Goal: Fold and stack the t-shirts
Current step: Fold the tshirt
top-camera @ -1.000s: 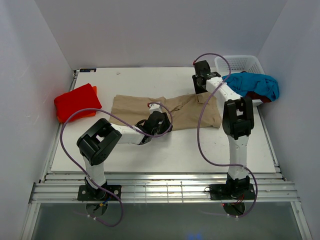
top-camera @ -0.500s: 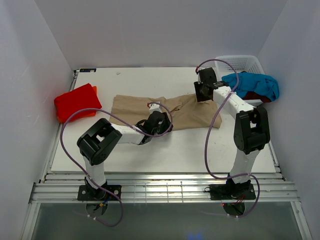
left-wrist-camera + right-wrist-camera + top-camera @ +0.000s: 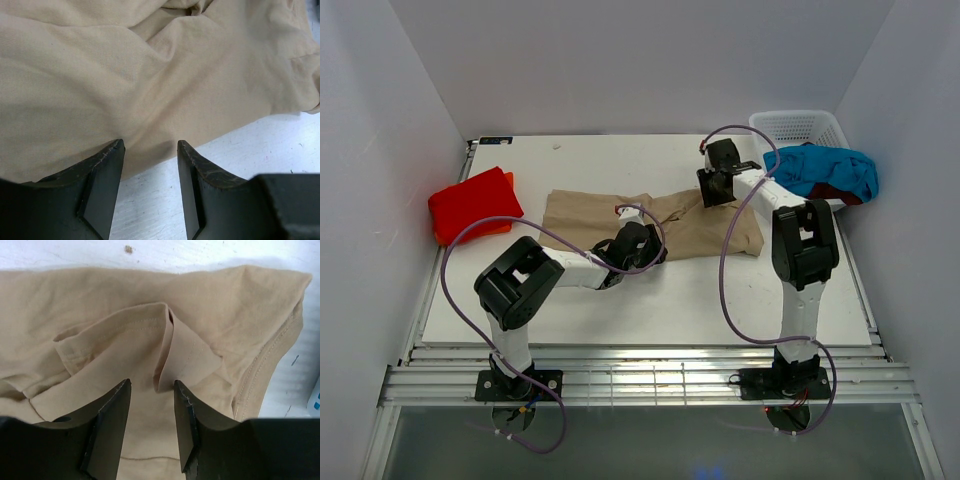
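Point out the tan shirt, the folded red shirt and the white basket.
tan shirt (image 3: 580,212), top view, flat left half.
folded red shirt (image 3: 472,203), top view, upper face.
white basket (image 3: 800,124), top view, far wall.

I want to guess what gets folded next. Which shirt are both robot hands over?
The tan shirt, spread out in the middle. The red shirt lies folded far left; the blue shirt drapes the basket.

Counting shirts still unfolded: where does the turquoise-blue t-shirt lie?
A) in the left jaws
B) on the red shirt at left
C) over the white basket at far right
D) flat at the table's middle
C: the turquoise-blue cloth t-shirt is draped over the rim of the white plastic mesh basket in the top view.
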